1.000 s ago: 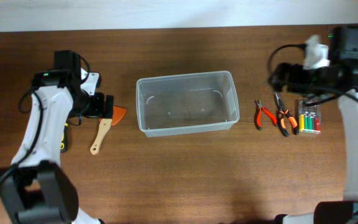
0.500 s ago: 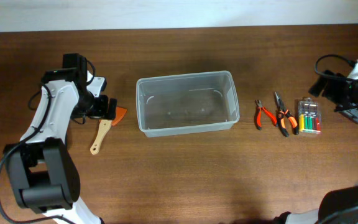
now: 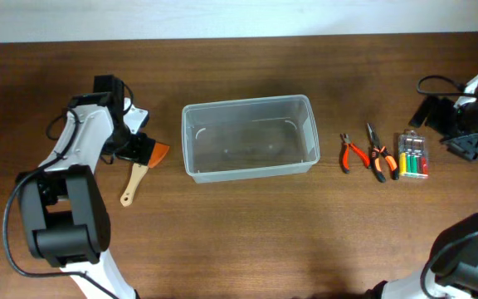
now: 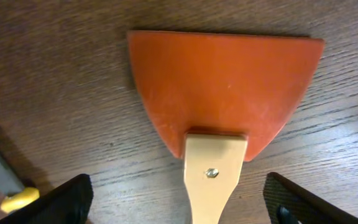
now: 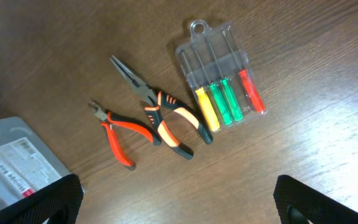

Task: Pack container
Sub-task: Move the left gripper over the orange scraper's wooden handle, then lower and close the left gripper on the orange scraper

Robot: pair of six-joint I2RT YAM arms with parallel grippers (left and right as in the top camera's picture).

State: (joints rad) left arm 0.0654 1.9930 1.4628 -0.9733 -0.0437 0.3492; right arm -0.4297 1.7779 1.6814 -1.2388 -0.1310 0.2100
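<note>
Container (image 3: 249, 137) sits on the surface (image 3: 247, 232) right of the left gripper (image 4: 178, 202), whose released jaws straddle the spatula (image 4: 222, 87) handle. Right gripper (image 5: 178, 205), likewise released, hangs right of the pliers (image 5: 169, 121), container to its left.

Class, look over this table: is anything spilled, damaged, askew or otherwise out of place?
Nothing stands out. The container sits upright and empty mid-table. The scraper lies flat to its left. The red pliers, orange-black pliers and clear case of screwdrivers lie neatly in a row to its right.
</note>
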